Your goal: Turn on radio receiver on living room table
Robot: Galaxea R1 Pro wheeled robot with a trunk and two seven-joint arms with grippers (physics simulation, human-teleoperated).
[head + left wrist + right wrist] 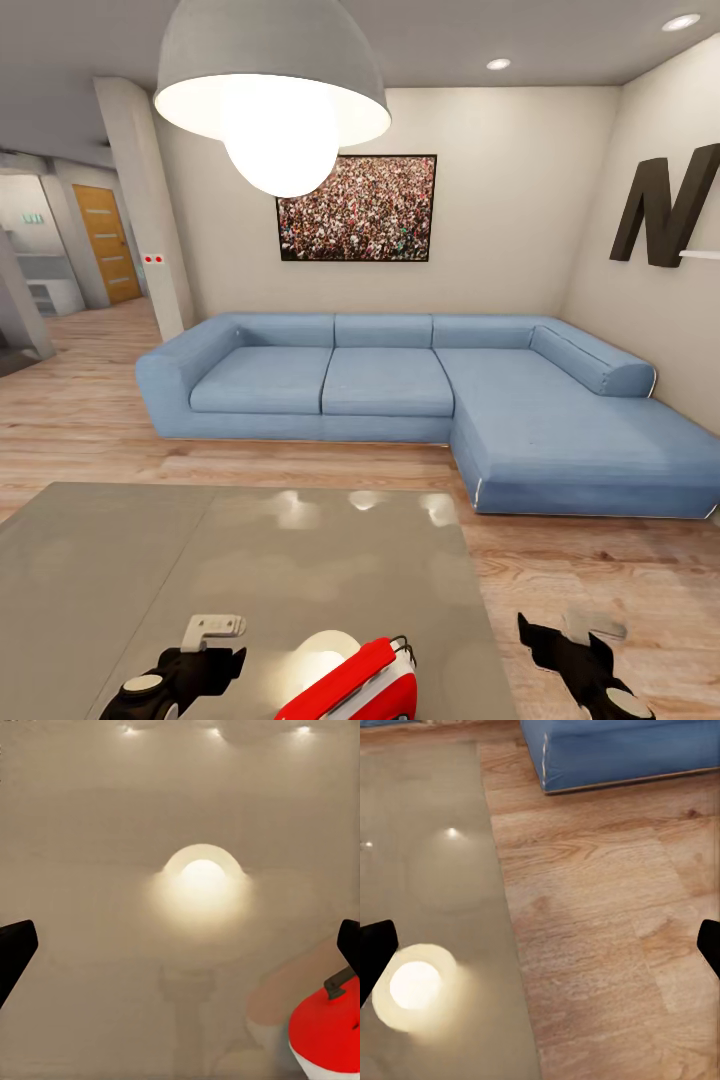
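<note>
Lying at the near edge of the glossy worktop (150, 540), the radio (365, 685) is flanked by two released hands: the left hand (215, 650) just beside it, the right hand (560, 640) over the wood floor (600, 570), presumably readied for the switch.

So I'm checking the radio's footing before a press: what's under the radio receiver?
The radio receiver rests on the table, whose glossy grey top mirrors the pendant lamp beside it. The contact patch beneath it is covered by its own body.
</note>
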